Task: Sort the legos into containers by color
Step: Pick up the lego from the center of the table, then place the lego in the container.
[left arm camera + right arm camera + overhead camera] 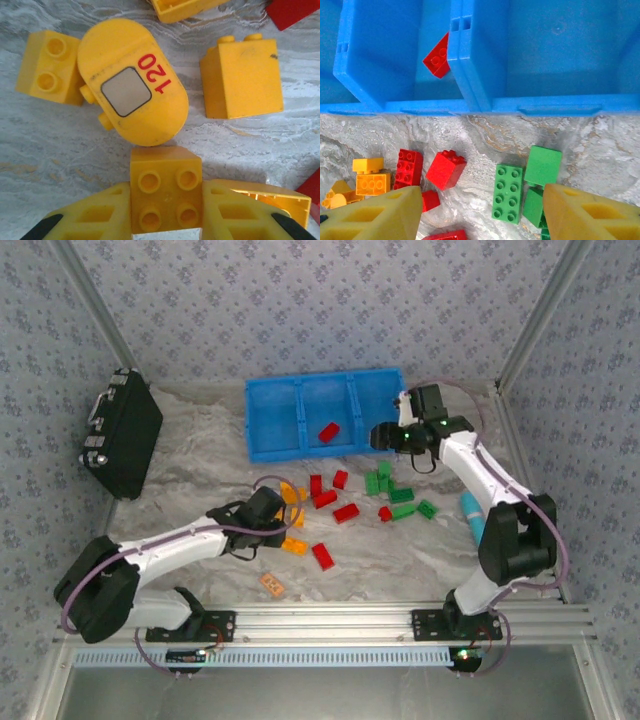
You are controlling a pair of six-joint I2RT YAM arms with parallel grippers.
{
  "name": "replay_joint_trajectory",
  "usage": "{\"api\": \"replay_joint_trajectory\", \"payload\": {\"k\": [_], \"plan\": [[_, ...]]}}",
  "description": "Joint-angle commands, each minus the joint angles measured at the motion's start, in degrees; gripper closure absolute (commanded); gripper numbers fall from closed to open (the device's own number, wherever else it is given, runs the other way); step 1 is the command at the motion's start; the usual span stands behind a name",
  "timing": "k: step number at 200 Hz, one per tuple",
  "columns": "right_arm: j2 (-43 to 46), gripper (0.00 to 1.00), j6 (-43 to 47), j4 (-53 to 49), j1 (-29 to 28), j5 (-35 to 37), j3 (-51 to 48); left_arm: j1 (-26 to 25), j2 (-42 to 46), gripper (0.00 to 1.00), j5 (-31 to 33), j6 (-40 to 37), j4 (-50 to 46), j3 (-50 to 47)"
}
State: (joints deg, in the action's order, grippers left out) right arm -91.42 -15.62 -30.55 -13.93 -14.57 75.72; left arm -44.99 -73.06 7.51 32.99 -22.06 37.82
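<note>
My left gripper is shut on an orange-yellow four-stud lego low over the table. Beyond it lie a rounded yellow piece marked 120 and two more yellow legos. The blue bin stands at the back, with one red lego in its middle compartment. My right gripper hangs open in front of the bin with nothing between its fingers. Below it lie green legos and red legos.
Red and green legos lie scattered mid-table. A black hard case sits at the back left. A flat orange tag lies near the front. A light blue cylinder lies beside the right arm.
</note>
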Motion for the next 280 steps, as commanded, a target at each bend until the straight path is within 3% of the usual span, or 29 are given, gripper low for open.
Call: {"api": "replay_joint_trajectory", "payload": {"k": [1, 28, 77, 142, 179, 227, 280], "plan": [[2.4, 0.33, -0.7, -0.7, 1.7, -1.6, -2.7, 2.5, 3.9, 0.74, 1.1, -4.3, -5.7, 7.6], [5.4, 0.33, -4.5, 2.6, 4.7, -6.6, -9.5, 6.9, 4.4, 0.74, -1.1, -8.3, -8.1, 16.9], [11.9, 0.32, -6.2, 2.0, 6.8, -5.5, -18.4, 13.1, -5.7, 0.72, -3.9, -17.4, -8.4, 34.1], [20.9, 0.31, -7.3, -1.3, 8.5, -1.6, -25.6, 21.1, -22.4, 0.71, -5.0, -23.9, -0.8, 42.3], [23.2, 0.3, -9.2, -5.6, 10.6, 0.8, -28.2, 22.1, -32.0, 0.71, -5.3, -26.2, -0.8, 49.0], [21.2, 0.3, -9.9, -8.2, 12.9, 3.1, -30.2, 22.7, -38.0, 0.66, -6.0, -26.9, -2.1, 53.5], [18.5, 0.3, -11.2, -7.0, 13.9, 7.8, -30.6, 23.0, -39.4, 0.51, -6.8, -27.0, -2.2, 53.8]]}}
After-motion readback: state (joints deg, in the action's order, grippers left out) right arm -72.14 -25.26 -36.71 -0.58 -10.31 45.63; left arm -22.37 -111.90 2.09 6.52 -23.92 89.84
